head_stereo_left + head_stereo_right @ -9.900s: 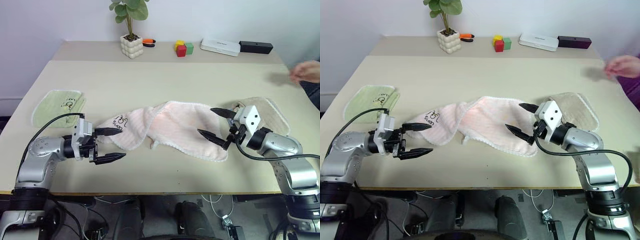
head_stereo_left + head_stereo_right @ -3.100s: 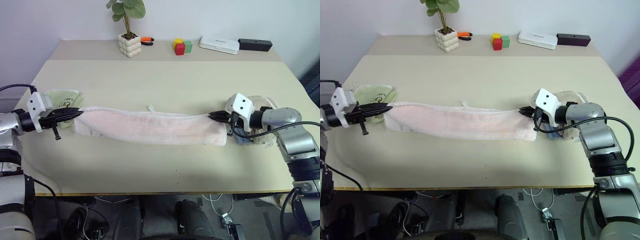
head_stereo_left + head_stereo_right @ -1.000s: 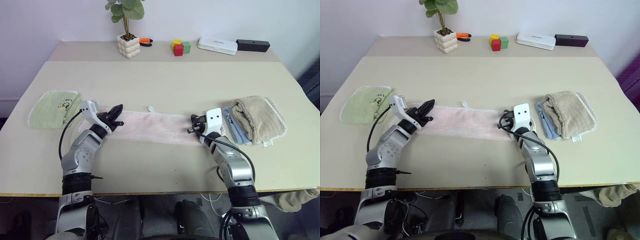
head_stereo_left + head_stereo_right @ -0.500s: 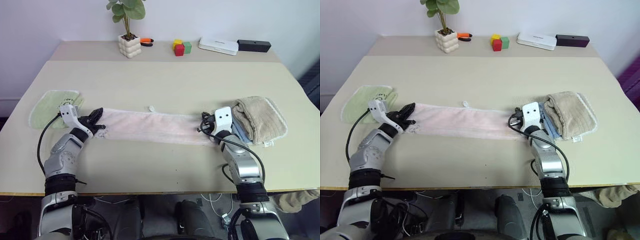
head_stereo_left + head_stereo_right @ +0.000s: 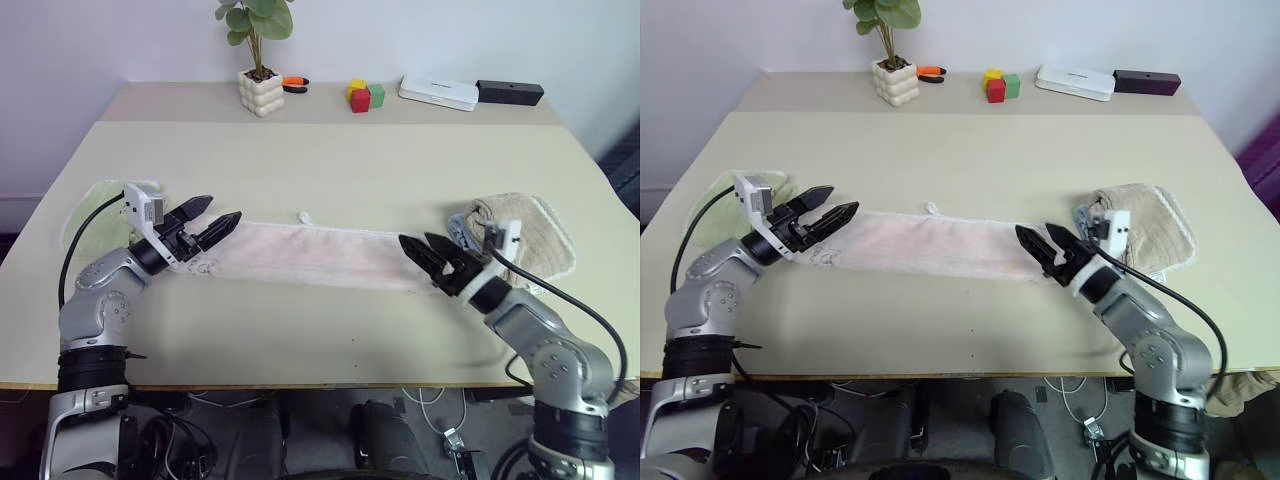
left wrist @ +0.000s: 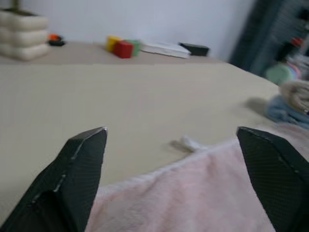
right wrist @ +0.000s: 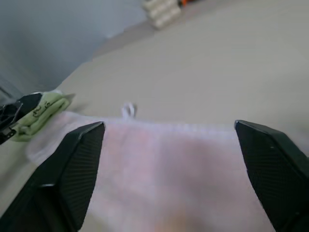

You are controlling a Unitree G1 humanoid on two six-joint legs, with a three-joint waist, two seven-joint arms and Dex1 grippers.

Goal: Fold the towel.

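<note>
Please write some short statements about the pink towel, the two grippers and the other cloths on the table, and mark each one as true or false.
1. The pale pink fluffy towel lies as a long narrow strip on the beige table. True.
2. The left gripper is shut on the towel. False: its jaws are open, at the towel's end.
3. The right gripper is open. True.
4. The light green folded cloth lies at the right end of the pink towel. False: it is at the left end.
5. The beige folded towel lies beside the right arm. True.
</note>
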